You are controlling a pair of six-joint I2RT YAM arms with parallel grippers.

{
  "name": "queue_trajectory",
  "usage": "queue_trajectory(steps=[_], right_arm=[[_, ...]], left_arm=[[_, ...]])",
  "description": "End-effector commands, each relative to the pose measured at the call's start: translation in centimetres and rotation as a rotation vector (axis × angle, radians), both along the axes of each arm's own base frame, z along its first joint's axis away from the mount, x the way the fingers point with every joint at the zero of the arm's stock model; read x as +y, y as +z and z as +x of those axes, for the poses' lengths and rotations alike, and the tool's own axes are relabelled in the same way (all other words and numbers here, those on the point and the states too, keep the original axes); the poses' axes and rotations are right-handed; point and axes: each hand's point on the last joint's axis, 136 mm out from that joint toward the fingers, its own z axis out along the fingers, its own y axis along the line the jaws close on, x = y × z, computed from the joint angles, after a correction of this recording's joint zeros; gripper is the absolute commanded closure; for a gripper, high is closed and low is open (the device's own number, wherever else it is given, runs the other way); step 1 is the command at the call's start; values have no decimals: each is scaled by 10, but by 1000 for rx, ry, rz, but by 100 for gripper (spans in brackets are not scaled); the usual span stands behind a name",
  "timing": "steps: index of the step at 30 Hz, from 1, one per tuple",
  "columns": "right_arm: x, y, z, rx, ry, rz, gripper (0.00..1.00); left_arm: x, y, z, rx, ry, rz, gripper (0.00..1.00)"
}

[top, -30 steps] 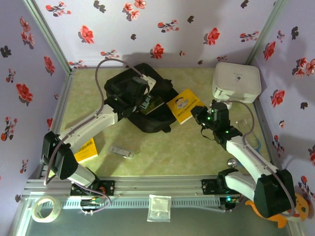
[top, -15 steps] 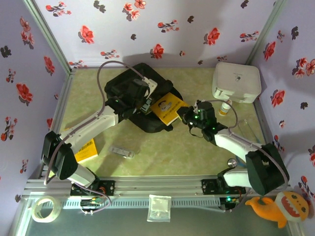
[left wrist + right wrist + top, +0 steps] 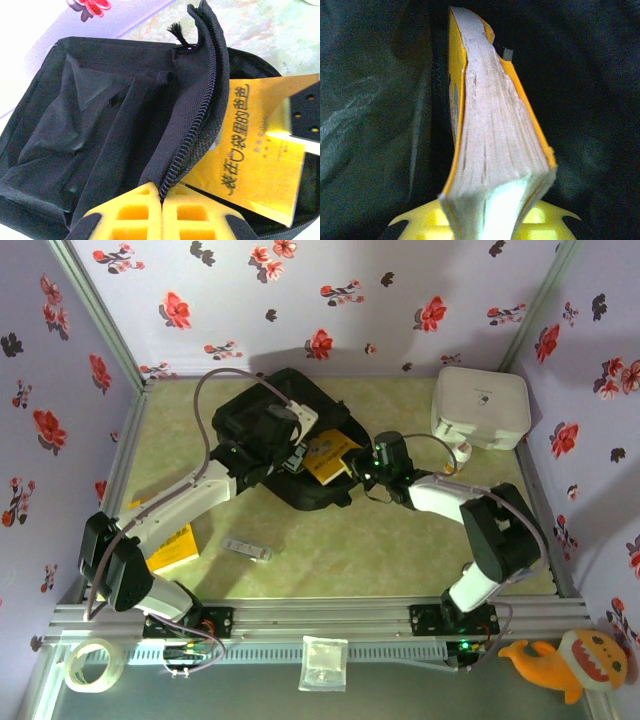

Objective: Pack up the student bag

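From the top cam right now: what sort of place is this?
Probably a robot test booth, not a home: floral walls around a green table, an aluminium rail with the left arm and right arm bolted on.

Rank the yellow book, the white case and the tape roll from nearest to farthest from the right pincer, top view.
1. The yellow book: clamped in the right pincer, at the student bag's mouth.
2. The white case: rear right corner of the table.
3. The tape roll: far left, beyond the table's near edge.

Hidden: yellow book (image 3: 260, 150) edge, likely behind student bag (image 3: 75, 125) flap.
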Motion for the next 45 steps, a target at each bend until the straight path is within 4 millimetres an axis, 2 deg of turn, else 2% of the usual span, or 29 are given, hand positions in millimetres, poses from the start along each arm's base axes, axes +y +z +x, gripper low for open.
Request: queue_trajectory(steps=[1, 4, 6, 12, 21, 28, 31, 34, 36, 41, 45], right_arm=[[11, 5, 14, 5, -26, 8, 85], [13, 9, 32, -33, -68, 0, 86], [23, 13, 40, -55, -60, 1, 86], [48, 2, 62, -55, -31, 24, 86], [66, -6, 88, -107, -52, 72, 85], [78, -5, 100, -129, -36, 124, 76], [78, -6, 98, -120, -19, 130, 74], [77, -4, 92, -109, 14, 137, 87], [76, -1, 84, -102, 48, 136, 90], [76, 3, 57, -74, 174, 191, 91], [77, 0, 40, -39, 239, 255, 91]], left_arm=[[-6, 34, -1, -88, -30, -71, 100], [-8, 40, 0, -107, -34, -86, 100], [-11, 45, 2, -119, -41, -95, 100], [-15, 59, 3, -153, -65, -115, 100], [-14, 66, 8, -162, -45, -159, 100], [-11, 63, 11, -158, -31, -171, 100], [-11, 60, 10, -151, -37, -169, 100], [-9, 53, 10, -144, -36, -157, 100], [-8, 48, 11, -136, -33, -150, 100], [-5, 39, 11, -128, -30, -139, 100], [-4, 40, 11, -133, -30, -143, 100]])
